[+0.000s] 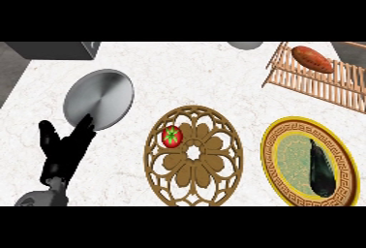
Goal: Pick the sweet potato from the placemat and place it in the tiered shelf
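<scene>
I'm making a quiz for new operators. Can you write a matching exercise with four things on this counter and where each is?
Things:
1 sweet potato
2 tomato
3 dark vegetable
4 left robot hand

Places:
A on the placemat
B lower left of the view
C on the wooden shelf
D on the yellow-rimmed plate

Pairs: 1-C, 2-A, 3-D, 4-B

The placemat (193, 181) lies in the middle of the desk (178, 77), with a tomato (172, 136) on its left part. Right of it sits a plate (275, 160) holding a long dark vegetable, maybe an eggplant. A round dish (99, 99) lies left and farther back, with the left robot hand (64, 155) just before it. The sweet potato (312, 58) lies on the tiered shelf (314, 82), back right.
</scene>
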Robot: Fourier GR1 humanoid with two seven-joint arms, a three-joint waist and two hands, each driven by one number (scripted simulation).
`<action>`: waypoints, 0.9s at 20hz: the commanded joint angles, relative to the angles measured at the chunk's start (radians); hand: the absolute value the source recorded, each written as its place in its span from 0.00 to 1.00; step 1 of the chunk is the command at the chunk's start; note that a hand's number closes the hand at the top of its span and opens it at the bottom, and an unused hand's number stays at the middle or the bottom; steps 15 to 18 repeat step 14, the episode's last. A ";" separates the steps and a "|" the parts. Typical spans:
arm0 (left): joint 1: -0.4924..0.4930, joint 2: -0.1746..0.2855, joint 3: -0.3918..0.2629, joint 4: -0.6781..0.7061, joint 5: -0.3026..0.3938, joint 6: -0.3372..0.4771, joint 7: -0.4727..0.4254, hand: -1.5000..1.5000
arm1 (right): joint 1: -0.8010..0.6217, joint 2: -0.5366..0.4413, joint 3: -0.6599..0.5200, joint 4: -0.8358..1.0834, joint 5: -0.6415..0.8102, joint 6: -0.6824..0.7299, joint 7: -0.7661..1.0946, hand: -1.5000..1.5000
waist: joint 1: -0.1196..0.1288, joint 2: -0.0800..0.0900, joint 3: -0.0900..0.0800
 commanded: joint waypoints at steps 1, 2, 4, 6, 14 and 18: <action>0.013 -0.008 -0.002 0.009 0.000 -0.010 -0.014 0.50 | 0.034 -0.108 -0.061 0.031 -0.028 -0.042 -0.006 0.00 | 0.001 0.004 0.001; -0.022 0.017 0.015 -0.020 0.017 -0.015 0.032 0.50 | 0.034 -0.097 -0.086 0.023 -0.050 -0.084 -0.006 0.00 | 0.000 0.002 0.001; -0.052 0.000 0.027 0.050 -0.004 0.012 -0.004 0.50 | 0.070 -0.152 -0.111 0.048 -0.069 -0.050 -0.009 0.00 | -0.011 0.004 0.001; -0.001 -0.007 0.010 -0.003 -0.003 0.008 0.013 0.50 | 0.116 -0.196 -0.155 0.043 -0.119 0.004 -0.019 0.00 | -0.012 -0.003 0.001; 0.014 -0.006 0.015 -0.019 -0.012 0.003 0.009 0.50 | 0.253 -0.360 -0.220 0.084 -0.213 0.253 -0.038 0.00 | -0.011 -0.003 0.001; 0.014 -0.006 0.015 -0.019 -0.012 0.003 0.009 0.50 | 0.253 -0.360 -0.220 0.084 -0.213 0.253 -0.038 0.00 | -0.011 -0.003 0.001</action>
